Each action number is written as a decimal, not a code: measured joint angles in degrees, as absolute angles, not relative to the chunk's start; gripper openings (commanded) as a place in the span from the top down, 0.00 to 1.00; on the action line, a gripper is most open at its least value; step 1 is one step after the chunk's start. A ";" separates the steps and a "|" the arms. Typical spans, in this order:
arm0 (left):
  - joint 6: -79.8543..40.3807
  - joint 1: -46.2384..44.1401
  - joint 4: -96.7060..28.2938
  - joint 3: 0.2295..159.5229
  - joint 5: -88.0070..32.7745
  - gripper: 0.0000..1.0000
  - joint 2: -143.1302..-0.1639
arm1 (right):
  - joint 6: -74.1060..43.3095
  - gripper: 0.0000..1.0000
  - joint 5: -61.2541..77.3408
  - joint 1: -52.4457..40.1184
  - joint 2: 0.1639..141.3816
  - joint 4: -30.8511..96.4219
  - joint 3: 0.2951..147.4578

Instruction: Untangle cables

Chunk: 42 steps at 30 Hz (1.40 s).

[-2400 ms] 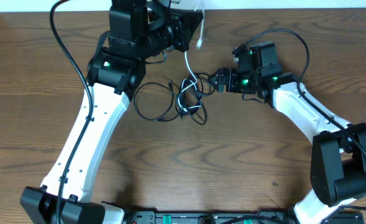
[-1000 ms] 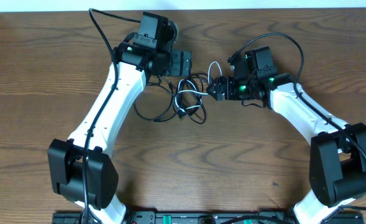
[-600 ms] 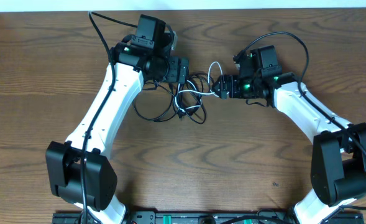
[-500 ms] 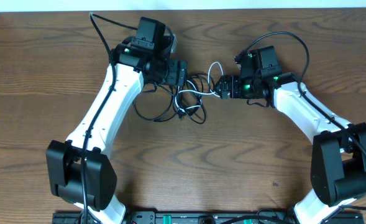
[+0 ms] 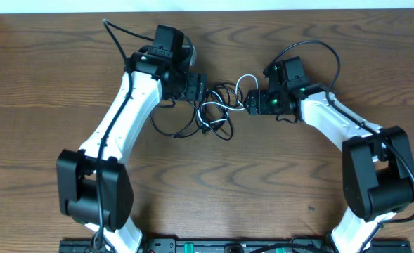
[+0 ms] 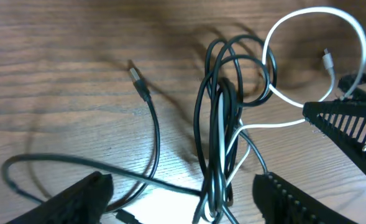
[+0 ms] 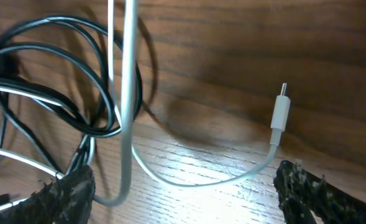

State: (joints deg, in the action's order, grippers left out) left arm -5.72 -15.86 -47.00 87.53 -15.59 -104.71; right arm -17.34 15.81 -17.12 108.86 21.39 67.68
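Dropped low, the released left claw (image 6: 183,186) faces the thin black cord (image 6: 202,137) bundle lengthwise; right claw (image 7: 186,177), released, straddles thin white cord (image 7: 128,74).

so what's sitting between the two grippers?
Overhead view: the tangled black cable and white cable fill the gap between left gripper and right gripper; white loop sits nearest the right.

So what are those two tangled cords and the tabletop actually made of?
The black cable looks like smooth, rubbery plastic sheathing: it bends in loose loops and catches soft highlights. The white cable looks like matte plastic, with a moulded plug at its end. The table shows brown wood grain, possibly laminate rather than solid wood.
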 measured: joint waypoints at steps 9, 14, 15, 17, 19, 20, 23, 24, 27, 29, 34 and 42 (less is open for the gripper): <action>-5.54 -16.36 -46.26 87.50 -19.20 0.50 -110.28 | -17.32 0.09 15.81 -17.12 109.06 21.04 67.68; -5.56 -16.40 -45.56 87.46 -19.57 0.62 -110.48 | -17.32 0.09 15.81 -17.12 109.06 20.95 67.68; -5.45 -16.40 -45.56 87.46 -19.59 0.64 -110.48 | -17.32 0.09 15.81 -17.12 109.06 20.95 67.68; -5.56 -16.40 -45.58 87.46 -19.62 0.67 -110.48 | -17.32 0.09 15.81 -17.12 109.06 20.93 67.68; -5.54 -16.40 -45.65 87.46 -19.64 0.68 -110.48 | -17.32 0.09 15.81 -17.12 109.06 20.93 67.68; -5.56 -16.40 -45.69 87.46 -19.64 0.68 -110.50 | -17.32 0.09 15.79 -17.12 109.06 20.93 67.68; -5.52 -16.40 -46.02 87.44 -19.64 0.69 -110.48 | -17.32 0.09 15.81 -17.12 109.06 20.93 67.68; -5.52 -16.40 -46.02 87.37 -19.64 0.69 -110.50 | -17.32 0.09 15.81 -17.12 109.06 20.93 67.68; -5.67 -16.40 -45.98 86.61 -19.64 0.81 -110.50 | -17.32 0.09 15.81 -17.12 109.06 20.91 67.68; -5.74 -16.40 -45.95 85.93 -19.64 0.90 -110.50 | -17.32 0.09 15.81 -17.12 109.06 20.93 67.68; -5.34 -16.40 -44.34 85.69 -19.64 0.93 -110.50 | -17.32 0.09 15.81 -17.12 109.06 20.91 67.68; -5.30 -16.38 -43.48 85.97 -19.68 0.93 -110.02 | -17.30 0.14 25.10 -16.64 109.03 13.47 67.70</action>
State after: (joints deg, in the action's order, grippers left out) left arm -5.30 -16.38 -43.48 85.97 -19.68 -110.02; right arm -17.30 25.10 -16.64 109.03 13.47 67.70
